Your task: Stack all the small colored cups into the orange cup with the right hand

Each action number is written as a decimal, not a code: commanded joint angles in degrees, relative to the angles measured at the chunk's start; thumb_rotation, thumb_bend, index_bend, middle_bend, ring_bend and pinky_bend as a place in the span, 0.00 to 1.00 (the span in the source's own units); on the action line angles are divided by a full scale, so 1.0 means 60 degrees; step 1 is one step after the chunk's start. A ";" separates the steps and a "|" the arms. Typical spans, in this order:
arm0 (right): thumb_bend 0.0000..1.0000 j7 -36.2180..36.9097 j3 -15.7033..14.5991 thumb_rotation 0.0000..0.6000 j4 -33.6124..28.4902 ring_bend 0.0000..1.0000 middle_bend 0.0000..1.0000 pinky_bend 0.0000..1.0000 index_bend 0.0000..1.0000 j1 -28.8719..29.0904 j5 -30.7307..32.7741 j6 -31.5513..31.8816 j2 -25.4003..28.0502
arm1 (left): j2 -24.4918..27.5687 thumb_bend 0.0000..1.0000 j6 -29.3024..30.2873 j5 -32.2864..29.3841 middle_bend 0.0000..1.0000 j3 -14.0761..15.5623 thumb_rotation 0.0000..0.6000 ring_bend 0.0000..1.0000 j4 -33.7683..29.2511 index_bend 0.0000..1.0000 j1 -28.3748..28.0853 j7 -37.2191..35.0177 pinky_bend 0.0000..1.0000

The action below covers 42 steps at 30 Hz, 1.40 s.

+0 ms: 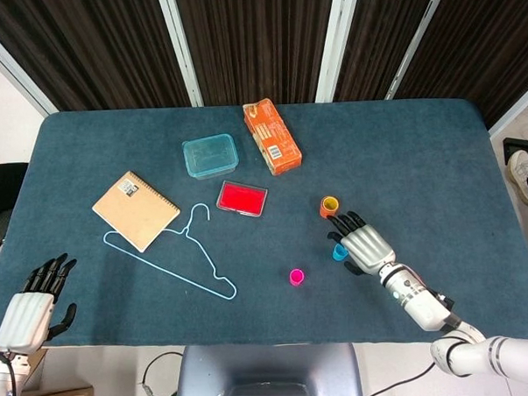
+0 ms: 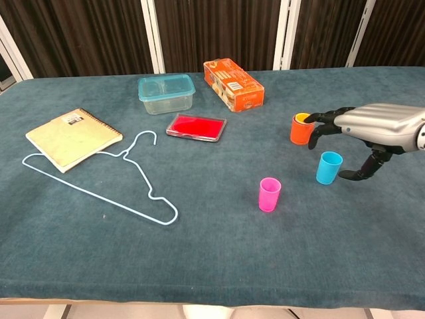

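The orange cup stands upright right of centre with a yellow cup nested in it. A blue cup stands just in front of it, and a pink cup stands further left. My right hand hovers at the blue cup's right side, fingers spread above it and thumb low beside it, holding nothing. My left hand hangs open off the table's near left corner, seen only in the head view.
An orange box, a teal container and a red tin lie at the back centre. A notebook and a light blue hanger lie on the left.
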 commanded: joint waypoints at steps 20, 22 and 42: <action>0.44 0.0042 0.0463 1.00 0.0432 0.00 0.06 0.00 0.67 -0.0116 0.0286 0.0282 -0.0376 | 0.0016 0.45 -0.0014 -0.0028 0.00 0.0002 1.00 0.00 0.0012 0.00 0.0001 -0.0046 0.13; 0.44 0.0127 0.0650 1.00 0.0329 0.00 0.06 0.00 0.67 -0.0128 0.0287 0.0505 -0.0354 | 0.0012 0.45 -0.0018 -0.0027 0.00 0.0003 1.00 0.00 0.0012 0.00 -0.0002 -0.0034 0.13; 0.44 -0.0983 0.2509 1.00 0.1641 0.00 0.08 0.00 0.67 0.1002 0.2603 0.0594 -0.1464 | -0.0027 0.45 -0.0129 -0.0134 0.00 -0.0019 1.00 0.00 -0.0014 0.00 -0.0053 0.0116 0.13</action>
